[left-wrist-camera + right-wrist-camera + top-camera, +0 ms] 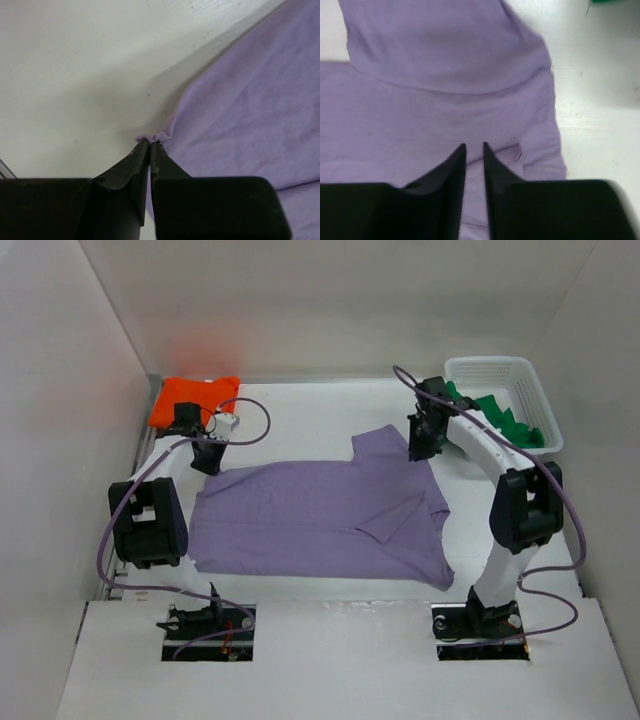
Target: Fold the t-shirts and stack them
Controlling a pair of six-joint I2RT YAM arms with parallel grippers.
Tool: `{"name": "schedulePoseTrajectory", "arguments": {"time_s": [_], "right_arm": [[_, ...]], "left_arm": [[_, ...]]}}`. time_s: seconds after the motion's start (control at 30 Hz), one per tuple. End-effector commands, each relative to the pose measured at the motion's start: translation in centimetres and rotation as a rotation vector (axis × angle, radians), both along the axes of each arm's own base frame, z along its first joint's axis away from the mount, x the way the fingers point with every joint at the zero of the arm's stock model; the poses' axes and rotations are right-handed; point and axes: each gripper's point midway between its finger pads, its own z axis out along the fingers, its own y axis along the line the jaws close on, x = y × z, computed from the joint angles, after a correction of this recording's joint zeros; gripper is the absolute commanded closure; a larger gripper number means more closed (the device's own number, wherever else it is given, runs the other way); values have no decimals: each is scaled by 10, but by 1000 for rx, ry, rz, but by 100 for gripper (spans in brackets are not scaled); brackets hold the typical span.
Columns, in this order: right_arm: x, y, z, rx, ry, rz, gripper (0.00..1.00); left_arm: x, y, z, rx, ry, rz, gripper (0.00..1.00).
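The lavender-purple t-shirt [310, 515] lies spread flat across the middle of the white table [300, 405]. Its body runs toward 9 o'clock, and one sleeve reaches out toward 12 o'clock. A fold of cloth crosses the shirt near its 3 o'clock end.

The left gripper [207, 458] sits at the shirt's 10 o'clock corner. In the left wrist view its fingers [135, 165] are pressed together on a small puckered tip of the purple hem, right at the edge where cloth meets bare table.

The right gripper [422, 445] is over the shirt at about 1 o'clock, just beside the sleeve. In the right wrist view its fingers [452, 170] stand a narrow slit apart with purple cloth beneath them. They are not pinching any of the fabric.

The orange t-shirt [190, 395] rests as a compact folded bundle in the table's 10 o'clock corner, well apart from the purple one. The green t-shirt [505, 418] lies crumpled inside the white lattice basket [490, 365] at 2 o'clock, with part of it draped over the near rim.
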Motion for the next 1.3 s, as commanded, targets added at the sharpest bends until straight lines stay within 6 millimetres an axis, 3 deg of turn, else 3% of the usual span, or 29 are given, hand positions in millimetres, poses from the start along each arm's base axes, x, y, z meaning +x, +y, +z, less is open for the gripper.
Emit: {"name": "schedulePoseTrajectory", "arguments": {"time_s": [0.0,0.07,0.13,0.2,0.27,0.33,0.5,0.53,0.6,0.8,0.87,0.97,1.03,1.13,1.27], "right_arm": [[56,7,24,19,-144,-1,73],[89,15,41,9,-207,24,57],[123,18,47,-14,-248,14,54],[150,15,41,-38,-257,-8,49],[170,15,21,-50,-232,-14,42],[174,19,1,-53,-200,2,39],[162,18,-48,-99,-91,35,37],[162,17,-50,-113,-86,38,42],[165,15,-48,-136,-96,38,37],[160,22,-54,-190,-78,89,44],[157,27,-57,-207,-71,109,52],[154,30,-63,-222,-59,122,75],[153,31,-64,-207,-53,126,80],[148,39,-66,-171,-34,142,95],[145,41,-67,-156,-20,145,100]], "left_arm": [[-1,-10,3,7,-25,-37,100],[-3,-14,8,3,-36,-33,100],[-8,-18,9,5,-31,-41,100],[-12,-21,7,13,-27,-56,99],[-16,-23,5,29,-29,-64,98],[-16,-24,6,35,-31,-67,98],[-7,-20,8,47,-39,-52,97],[-4,-19,8,48,-39,-47,97],[1,-19,7,46,-36,-43,97],[12,-21,9,45,-44,-46,95],[13,-21,8,46,-43,-47,95],[12,-18,7,46,-38,-43,95],[12,-16,7,49,-40,-40,95],[11,-11,9,49,-45,-30,95],[8,-6,9,53,-45,-23,95]]}}
